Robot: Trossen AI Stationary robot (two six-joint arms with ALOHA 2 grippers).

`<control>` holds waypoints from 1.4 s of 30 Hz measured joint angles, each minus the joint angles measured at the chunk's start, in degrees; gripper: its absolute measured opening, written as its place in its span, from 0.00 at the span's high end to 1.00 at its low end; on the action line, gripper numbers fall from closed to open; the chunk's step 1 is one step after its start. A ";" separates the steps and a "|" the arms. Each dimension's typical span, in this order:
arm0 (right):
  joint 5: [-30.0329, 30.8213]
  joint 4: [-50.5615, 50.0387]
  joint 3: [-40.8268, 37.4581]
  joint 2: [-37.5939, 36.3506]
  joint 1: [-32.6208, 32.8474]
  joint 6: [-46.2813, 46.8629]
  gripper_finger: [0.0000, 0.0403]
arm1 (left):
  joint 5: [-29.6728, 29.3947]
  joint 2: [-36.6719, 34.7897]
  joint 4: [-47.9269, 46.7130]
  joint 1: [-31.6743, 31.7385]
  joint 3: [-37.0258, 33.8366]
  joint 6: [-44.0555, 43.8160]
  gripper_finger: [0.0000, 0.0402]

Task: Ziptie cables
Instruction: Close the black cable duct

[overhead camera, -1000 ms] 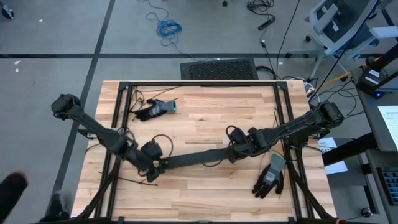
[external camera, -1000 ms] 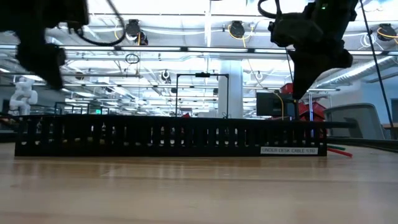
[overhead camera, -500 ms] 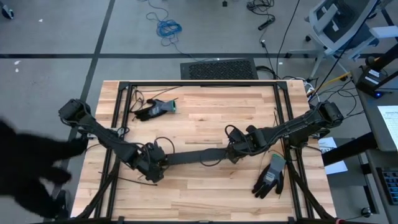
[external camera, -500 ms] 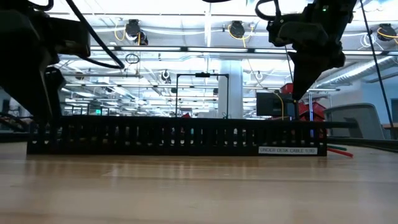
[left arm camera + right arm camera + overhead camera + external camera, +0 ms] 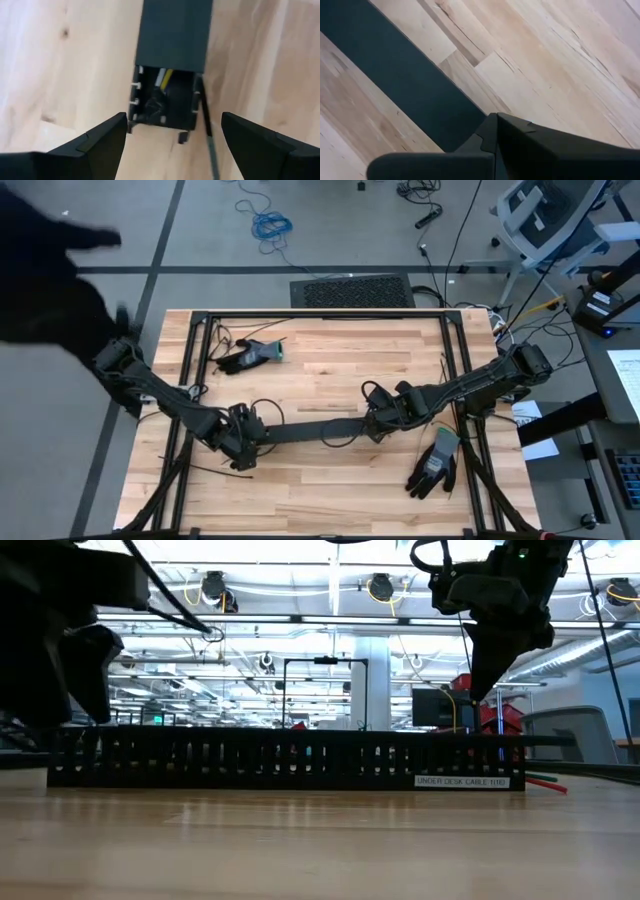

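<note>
Table edge: in the low view, bare wood runs back to a long black slotted cable tray (image 5: 290,760) lying flat across the table (image 5: 330,490).
Left gripper: it (image 5: 172,132) sits low over the tray's left end, jaws spread wide, holding nothing.
Cables: a few wires (image 5: 162,82), one yellow, lie tucked inside the tray's open end, facing the left gripper; the rest of the bundle is hidden.
Right gripper: the right gripper (image 5: 375,423) is clenched tight, empty, its tip just above the tray's right end.
Gloves: one dark glove (image 5: 434,464) lies near the front right, another (image 5: 250,355) toward the back left.
Beyond: a person's dark sleeve (image 5: 45,275) reaches over the floor by the left arm's base.
Risk: the tray looks loose, so a push from the left fingers could slide it or shove the wires deeper instead of catching them.
</note>
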 joint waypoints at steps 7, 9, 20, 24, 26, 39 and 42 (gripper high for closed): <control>0.01 0.09 0.00 0.00 0.00 -0.14 1.00 | -2.34 0.00 0.90 2.13 -1.09 1.03 0.20; 0.02 0.09 0.00 0.01 0.00 -0.59 1.00 | -1.87 -0.02 2.74 2.64 -1.98 1.42 0.20; 0.01 0.12 0.00 0.02 0.00 -1.09 1.00 | 0.99 0.25 6.70 3.37 -3.99 1.49 0.20; 0.02 0.13 0.00 0.02 0.02 -1.09 1.00 | 1.20 0.40 9.78 3.60 -6.39 2.60 0.20; 0.00 0.14 0.00 0.02 0.00 -1.09 1.00 | 2.30 0.42 11.62 3.74 -7.59 2.36 0.20; -0.08 0.18 0.00 0.02 0.02 -0.76 1.00 | 2.80 0.44 19.64 4.49 -12.21 2.45 0.20; -0.24 0.16 0.00 0.02 0.01 0.14 1.00 | 2.63 0.44 20.54 4.49 -12.46 2.47 0.20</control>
